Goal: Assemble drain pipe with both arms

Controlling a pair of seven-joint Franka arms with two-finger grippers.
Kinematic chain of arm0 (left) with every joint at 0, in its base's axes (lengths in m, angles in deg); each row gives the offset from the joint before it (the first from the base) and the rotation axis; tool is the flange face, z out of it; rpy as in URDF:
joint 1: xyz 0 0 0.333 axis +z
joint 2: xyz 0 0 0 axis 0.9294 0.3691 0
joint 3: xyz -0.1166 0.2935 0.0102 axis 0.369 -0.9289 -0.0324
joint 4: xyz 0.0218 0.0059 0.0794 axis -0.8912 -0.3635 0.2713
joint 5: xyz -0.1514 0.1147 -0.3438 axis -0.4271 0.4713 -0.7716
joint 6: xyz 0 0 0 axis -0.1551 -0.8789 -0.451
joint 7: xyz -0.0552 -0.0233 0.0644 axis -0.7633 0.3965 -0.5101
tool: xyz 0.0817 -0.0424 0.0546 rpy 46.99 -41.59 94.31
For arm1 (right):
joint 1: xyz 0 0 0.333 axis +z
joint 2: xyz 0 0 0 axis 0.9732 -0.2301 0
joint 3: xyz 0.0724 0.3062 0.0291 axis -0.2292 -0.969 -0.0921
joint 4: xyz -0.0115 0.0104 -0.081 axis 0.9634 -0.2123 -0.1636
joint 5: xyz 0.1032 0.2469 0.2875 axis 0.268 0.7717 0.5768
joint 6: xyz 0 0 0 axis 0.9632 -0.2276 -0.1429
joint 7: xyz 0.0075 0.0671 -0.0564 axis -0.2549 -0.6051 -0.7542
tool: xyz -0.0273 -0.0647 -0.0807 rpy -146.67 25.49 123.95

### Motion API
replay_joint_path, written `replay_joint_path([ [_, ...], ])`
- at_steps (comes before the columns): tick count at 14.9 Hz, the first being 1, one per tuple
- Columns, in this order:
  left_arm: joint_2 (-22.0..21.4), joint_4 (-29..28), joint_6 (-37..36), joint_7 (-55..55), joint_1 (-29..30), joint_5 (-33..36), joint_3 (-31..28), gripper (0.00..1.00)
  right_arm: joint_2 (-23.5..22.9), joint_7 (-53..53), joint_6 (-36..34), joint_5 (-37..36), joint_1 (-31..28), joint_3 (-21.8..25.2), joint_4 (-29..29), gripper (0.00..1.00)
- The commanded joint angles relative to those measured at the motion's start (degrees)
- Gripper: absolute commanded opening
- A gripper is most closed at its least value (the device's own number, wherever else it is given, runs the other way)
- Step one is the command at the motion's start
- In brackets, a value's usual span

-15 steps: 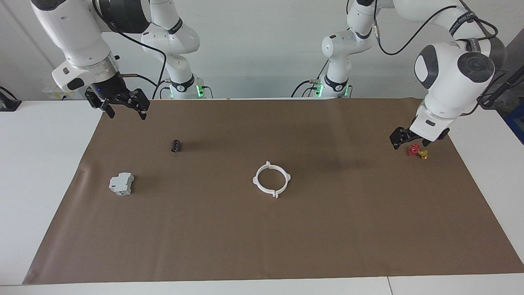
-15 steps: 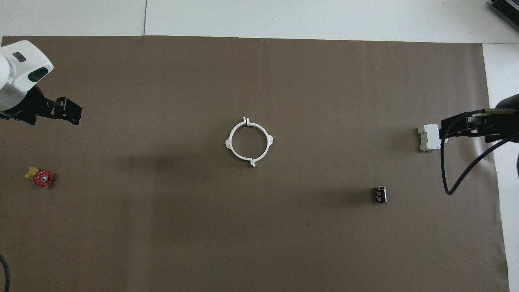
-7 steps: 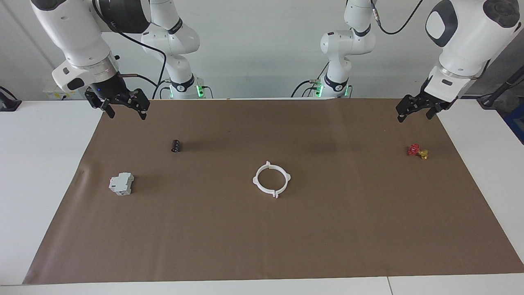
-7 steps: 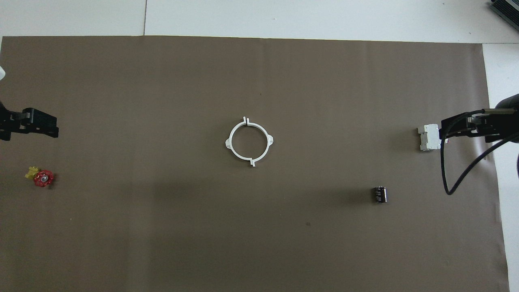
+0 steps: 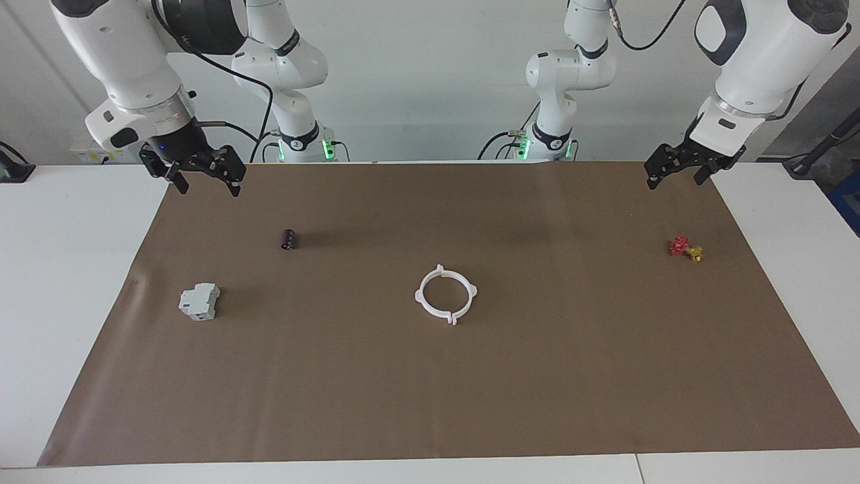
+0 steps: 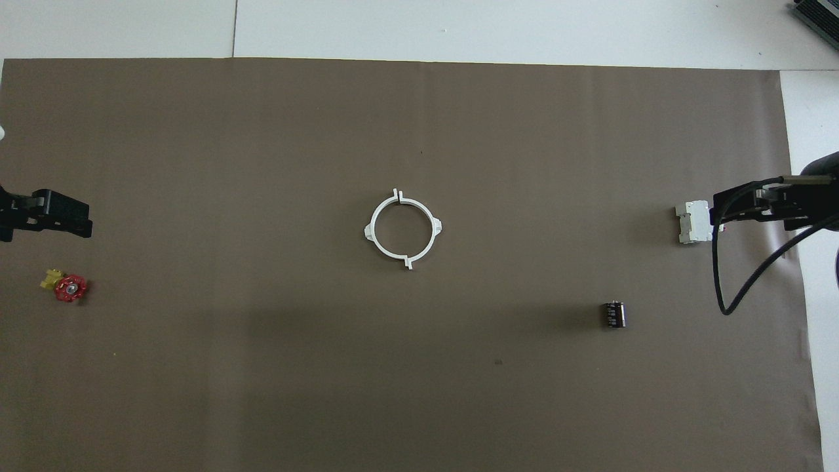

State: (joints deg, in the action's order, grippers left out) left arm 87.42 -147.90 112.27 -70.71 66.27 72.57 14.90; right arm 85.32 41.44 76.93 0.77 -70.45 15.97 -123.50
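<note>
A brown paper sheet [image 5: 537, 376] covers the white table. On it lie a grey block [image 5: 199, 301] and a black cylinder [image 5: 288, 238] toward the right arm's end, and a small red and yellow piece [image 5: 685, 249] toward the left arm's end, all well apart from the drain pipe [image 5: 445, 294]. The pipe lies flat mid-sheet as a closed ring, tabs pointing outward. The right gripper [image 5: 205, 176] and left gripper [image 5: 675, 171] hang raised, fingers spread and empty, over the sheet's robot-side corners.
</note>
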Motion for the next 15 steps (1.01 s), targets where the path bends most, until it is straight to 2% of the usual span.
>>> replay_joint_path([
  [1, -1.5, -3.1, 1.2, -4.4, -0.4, -1.0, -1.3, 1.00, 0.6, -1.4, -0.5, 0.1, -0.9, -0.4, -0.3, 1.00],
  [5, -1.4, -6.8, 7.1, -4.4, -0.3, -1.0, -1.3, 1.00, 0.6, -1.4, -0.5, 0.1, -0.9, -0.4, -0.3, 1.00],
  [7, -1.4, -6.7, 9.2, -4.6, -0.3, -1.0, -1.2, 1.00, 0.6, -1.4, -0.5, 0.1, -0.9, -0.4, -0.3, 1.00],
  [15, -0.9, -6.1, 9.2, -4.3, -1.0, -1.4, -1.3, 1.00, 0.6, -1.4, -0.6, 0.1, -0.9, -0.4, -0.3, 1.00],
])
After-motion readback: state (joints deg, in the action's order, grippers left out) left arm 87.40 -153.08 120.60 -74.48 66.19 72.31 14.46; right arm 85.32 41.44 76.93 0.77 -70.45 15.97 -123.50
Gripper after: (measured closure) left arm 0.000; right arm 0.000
